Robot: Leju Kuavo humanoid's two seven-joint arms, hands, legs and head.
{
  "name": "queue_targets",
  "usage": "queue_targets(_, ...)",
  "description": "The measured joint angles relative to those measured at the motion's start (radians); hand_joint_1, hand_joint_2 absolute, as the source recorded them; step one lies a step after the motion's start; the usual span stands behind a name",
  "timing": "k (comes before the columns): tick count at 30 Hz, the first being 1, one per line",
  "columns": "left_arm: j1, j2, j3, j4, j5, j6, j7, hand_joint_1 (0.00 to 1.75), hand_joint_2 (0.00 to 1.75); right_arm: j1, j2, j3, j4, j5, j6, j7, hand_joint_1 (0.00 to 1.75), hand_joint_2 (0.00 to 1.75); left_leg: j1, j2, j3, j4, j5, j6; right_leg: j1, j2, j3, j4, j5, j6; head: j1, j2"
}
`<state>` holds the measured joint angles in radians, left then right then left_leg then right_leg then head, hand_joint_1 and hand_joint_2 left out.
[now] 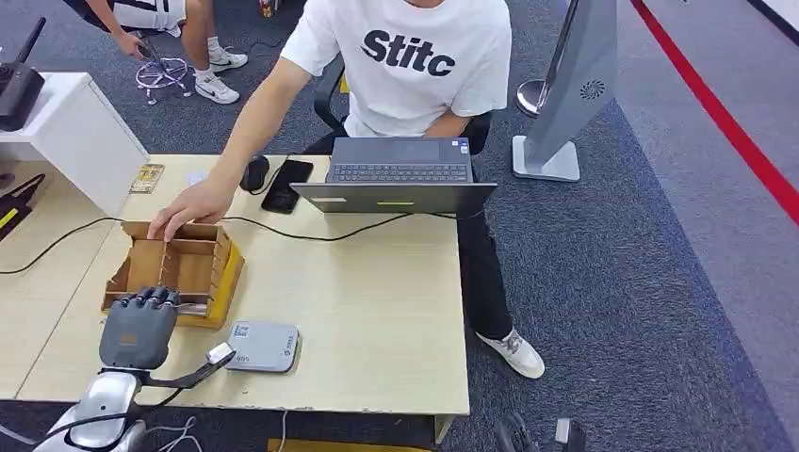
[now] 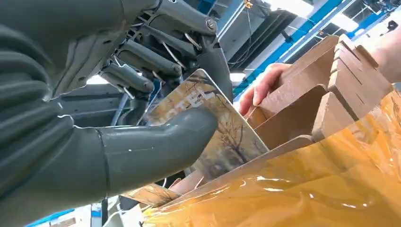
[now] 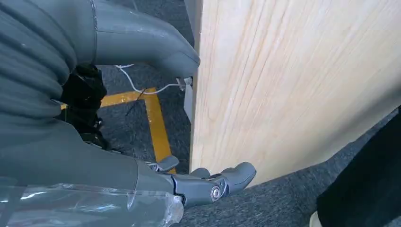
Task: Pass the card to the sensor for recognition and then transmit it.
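Pinching the card (image 2: 222, 137) between thumb and fingers (image 2: 142, 59), your left hand (image 1: 139, 325) holds it at the near edge of the cardboard box (image 1: 184, 268) on the table (image 1: 377, 311). A person's hand (image 1: 193, 207) rests on the box's far rim. The grey sensor (image 1: 264, 346) lies just beside the box. Your right hand (image 3: 142, 156) hangs beside the table's edge, fingers apart, holding nothing.

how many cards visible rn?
3: one card held by the left hand over the wooden box; one in the box below it; one lying on the table's far left. More may be hidden in the box.
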<state>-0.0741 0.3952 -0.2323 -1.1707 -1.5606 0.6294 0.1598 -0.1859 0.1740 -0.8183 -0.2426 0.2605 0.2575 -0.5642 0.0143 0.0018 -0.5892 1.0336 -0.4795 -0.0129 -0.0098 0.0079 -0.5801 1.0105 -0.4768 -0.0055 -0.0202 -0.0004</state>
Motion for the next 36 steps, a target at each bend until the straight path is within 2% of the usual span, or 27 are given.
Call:
queue_targets(17,-0.005,0.005,0.000,-0.007,0.000,-0.002,-0.015,1.75,1.75,-0.001,0.000,0.000,0.000,-0.001,0.003,0.006,0.00,1.75,0.000,0.000,0.000,0.000,0.000,0.000,0.000,0.000,0.000,0.000,0.000,0.000,0.000,0.000)
queue_targets(20,-0.022,0.008,0.008,-0.044,0.000,-0.023,-0.057,1.75,1.75,-0.002,0.000,0.000,0.000,0.002,0.003,0.010,0.00,1.75,0.000,-0.002,0.000,0.000,0.002,0.000,0.000,-0.002,0.000,0.000,0.000,0.000,0.000,0.000)
queue_targets(25,-0.109,0.002,0.068,-0.159,0.000,-0.102,-0.178,1.75,1.75,-0.011,0.000,0.003,0.000,0.009,0.003,0.017,0.00,1.75,0.000,-0.003,-0.001,0.000,0.003,0.000,0.000,-0.003,0.000,0.000,0.003,-0.001,0.000,0.000)
queue_targets(27,-0.158,-0.016,0.112,-0.218,0.001,-0.155,-0.252,1.75,1.75,-0.013,0.000,0.005,0.001,0.009,0.003,0.018,0.00,1.75,0.001,-0.003,-0.001,0.000,0.004,-0.001,0.000,-0.003,0.000,0.000,0.003,-0.001,0.000,0.000)
queue_targets(29,-0.211,-0.039,0.158,-0.276,0.002,-0.191,-0.290,1.75,1.75,-0.016,0.001,0.007,0.001,0.011,0.003,0.019,0.00,1.75,0.000,-0.003,-0.001,0.000,0.004,-0.001,0.000,-0.003,0.000,0.000,0.004,-0.001,0.000,0.000)
queue_targets(32,-0.255,-0.051,0.202,-0.325,0.003,-0.212,-0.305,1.75,1.75,-0.017,0.005,0.010,0.001,0.013,0.004,0.022,0.00,1.75,0.000,-0.001,-0.001,0.000,0.004,-0.001,0.000,-0.001,0.000,0.000,0.004,-0.001,0.000,0.000)
queue_targets(36,-0.258,-0.065,0.238,-0.347,0.005,-0.212,-0.308,1.75,1.75,-0.018,0.010,0.016,0.002,0.018,0.005,0.025,0.00,1.75,0.001,-0.001,-0.001,0.000,0.004,-0.001,0.000,-0.001,-0.001,0.000,0.004,-0.001,0.000,0.000)
